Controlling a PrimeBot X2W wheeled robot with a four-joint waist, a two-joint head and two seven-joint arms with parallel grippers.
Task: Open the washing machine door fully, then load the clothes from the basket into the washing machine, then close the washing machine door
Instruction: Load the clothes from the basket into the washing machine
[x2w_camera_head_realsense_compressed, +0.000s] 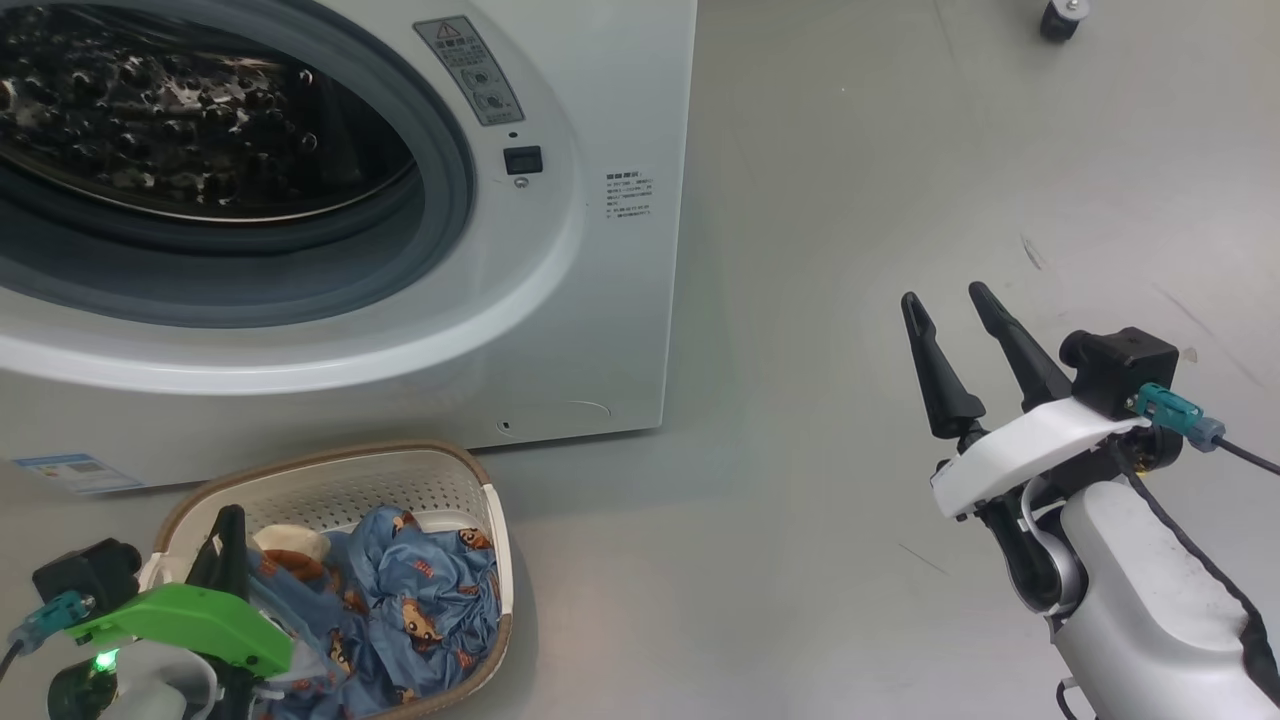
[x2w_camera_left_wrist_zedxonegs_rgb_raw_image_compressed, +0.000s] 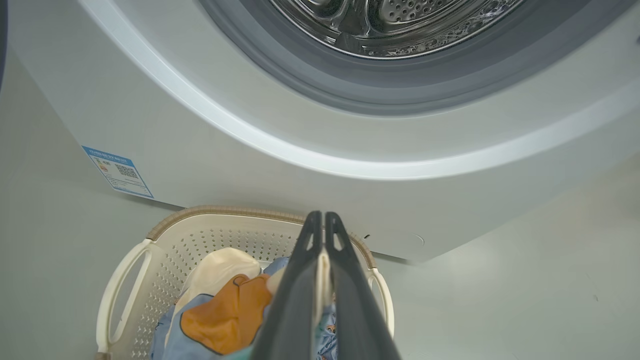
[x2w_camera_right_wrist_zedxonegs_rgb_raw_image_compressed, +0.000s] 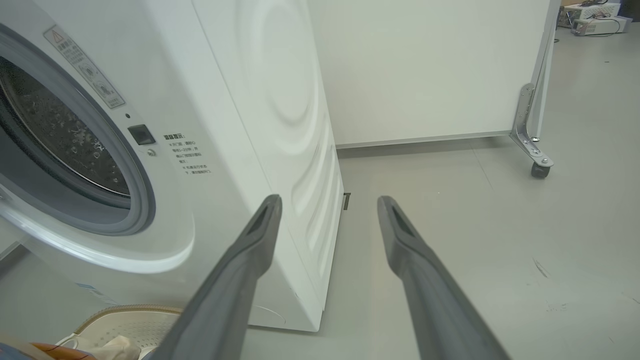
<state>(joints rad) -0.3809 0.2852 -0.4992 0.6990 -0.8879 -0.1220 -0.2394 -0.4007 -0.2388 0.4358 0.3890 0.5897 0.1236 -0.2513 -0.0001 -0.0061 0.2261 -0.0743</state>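
The washing machine stands at the upper left with its steel drum uncovered; the washing machine door is out of view. In front of it on the floor sits the cream basket holding the light blue clothes. My left gripper is raised above the basket. In the left wrist view that gripper is shut, a pale strip of cloth shows between its fingers, and the clothes bunch up against them. My right gripper hangs open and empty over the floor to the right of the machine.
Open grey floor lies right of the machine. A white partition panel on castors stands behind it. One castor shows at the top right. A blue label sits low on the machine's front.
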